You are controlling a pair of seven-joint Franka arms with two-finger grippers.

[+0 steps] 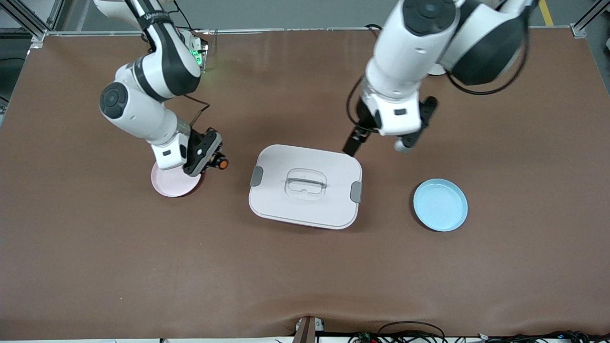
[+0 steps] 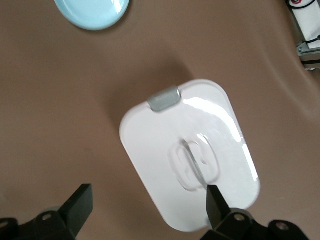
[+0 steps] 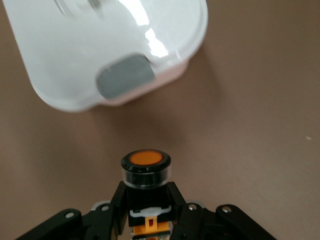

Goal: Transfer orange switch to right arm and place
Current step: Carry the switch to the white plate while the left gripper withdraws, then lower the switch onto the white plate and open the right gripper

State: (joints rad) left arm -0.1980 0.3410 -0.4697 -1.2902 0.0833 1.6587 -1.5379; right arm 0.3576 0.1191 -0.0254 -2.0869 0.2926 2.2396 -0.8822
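Note:
The orange switch is a small black block with an orange round end. My right gripper is shut on it and holds it well above the table, over the edge of a pink plate. In the right wrist view the switch sticks out between the fingertips of the right gripper, orange face outward. My left gripper is open and empty, up in the air over the corner of the white lidded box at the left arm's end. In the left wrist view the left gripper has its fingers wide apart.
The white box with grey clips and a clear handle sits mid-table, also in the left wrist view and the right wrist view. A light blue plate lies toward the left arm's end, also in the left wrist view.

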